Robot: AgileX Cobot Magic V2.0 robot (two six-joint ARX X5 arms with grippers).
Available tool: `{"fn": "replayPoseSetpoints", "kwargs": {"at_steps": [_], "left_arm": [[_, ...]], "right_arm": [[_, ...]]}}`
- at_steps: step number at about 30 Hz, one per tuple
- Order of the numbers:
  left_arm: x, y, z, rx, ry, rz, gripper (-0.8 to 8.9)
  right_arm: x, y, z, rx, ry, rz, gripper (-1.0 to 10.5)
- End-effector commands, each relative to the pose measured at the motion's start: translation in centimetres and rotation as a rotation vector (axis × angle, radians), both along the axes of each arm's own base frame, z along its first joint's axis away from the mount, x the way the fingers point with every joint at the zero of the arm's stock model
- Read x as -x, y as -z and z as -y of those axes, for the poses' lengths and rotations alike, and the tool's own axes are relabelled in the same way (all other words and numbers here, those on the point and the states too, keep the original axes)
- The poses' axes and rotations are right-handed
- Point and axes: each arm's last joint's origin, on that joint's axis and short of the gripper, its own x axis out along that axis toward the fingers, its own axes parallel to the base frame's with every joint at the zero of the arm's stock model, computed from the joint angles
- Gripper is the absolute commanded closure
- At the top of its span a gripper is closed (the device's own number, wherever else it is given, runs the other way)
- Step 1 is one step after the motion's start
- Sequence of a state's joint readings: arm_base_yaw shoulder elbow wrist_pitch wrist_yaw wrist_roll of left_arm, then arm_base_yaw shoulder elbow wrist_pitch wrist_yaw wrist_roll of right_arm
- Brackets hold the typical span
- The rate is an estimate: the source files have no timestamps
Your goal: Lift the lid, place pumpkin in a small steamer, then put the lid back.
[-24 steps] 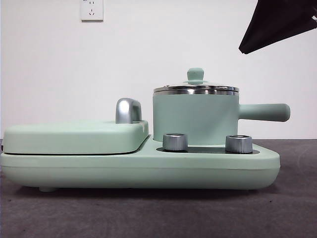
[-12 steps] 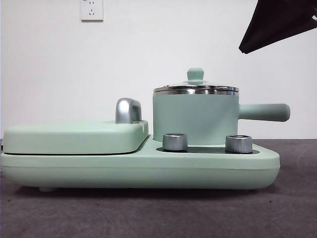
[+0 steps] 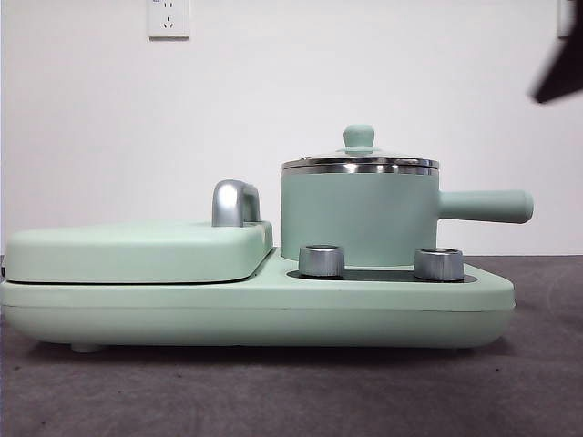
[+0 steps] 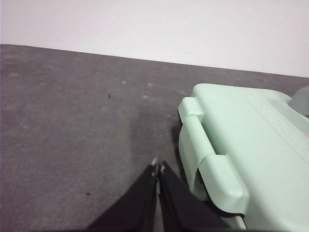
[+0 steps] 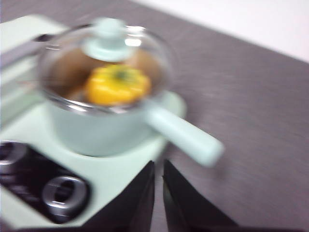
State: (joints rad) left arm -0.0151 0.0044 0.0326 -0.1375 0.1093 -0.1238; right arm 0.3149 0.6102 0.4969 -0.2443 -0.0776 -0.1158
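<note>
The small steamer (image 3: 360, 217) stands on the right of the mint green appliance, its long handle (image 3: 487, 206) pointing right. The glass lid (image 3: 360, 162) rests on its rim, knob (image 3: 359, 137) on top. In the blurred right wrist view the yellow pumpkin (image 5: 117, 85) shows through the lid (image 5: 107, 44) inside the steamer (image 5: 96, 128). My right gripper (image 5: 158, 166) is shut and empty, high and back from the pot's handle (image 5: 186, 137); a dark blurred tip (image 3: 557, 80) shows at the front view's upper right. My left gripper (image 4: 157, 166) is shut over the grey table beside the appliance's end (image 4: 212, 164).
The wide griddle cover (image 3: 137, 250) with its chrome handle (image 3: 235, 202) fills the left of the appliance base (image 3: 255, 314). Two silver dials (image 3: 322, 260) (image 3: 438, 264) stand in front of the pot. A wall socket (image 3: 168, 18) is on the wall behind.
The dark arm at the upper right of the front view has pulled away to the right, leaving only a small blurred tip. The steamer and lid have not moved.
</note>
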Motion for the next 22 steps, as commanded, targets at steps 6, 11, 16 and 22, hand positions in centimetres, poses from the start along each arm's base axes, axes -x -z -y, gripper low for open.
{"fn": "replayPoseSetpoints", "kwargs": {"at_steps": [6,11,16,22], "left_arm": [[-0.1,0.6,0.0,0.004,-0.002,-0.01,8.06],[-0.1,0.6,0.0,0.004,-0.002,-0.01,8.06],[-0.1,0.6,0.0,0.004,-0.002,-0.01,8.06],[-0.1,0.6,0.0,0.004,-0.002,-0.01,8.06]], "right_arm": [[3.6,7.0,3.4,-0.049,0.219,0.22,9.2],[3.9,9.1,4.1,-0.07,0.294,0.247,9.2],[3.9,9.7,4.3,-0.064,0.317,0.234,9.2],[3.9,9.6,4.3,-0.064,0.319,0.244,9.2]]}}
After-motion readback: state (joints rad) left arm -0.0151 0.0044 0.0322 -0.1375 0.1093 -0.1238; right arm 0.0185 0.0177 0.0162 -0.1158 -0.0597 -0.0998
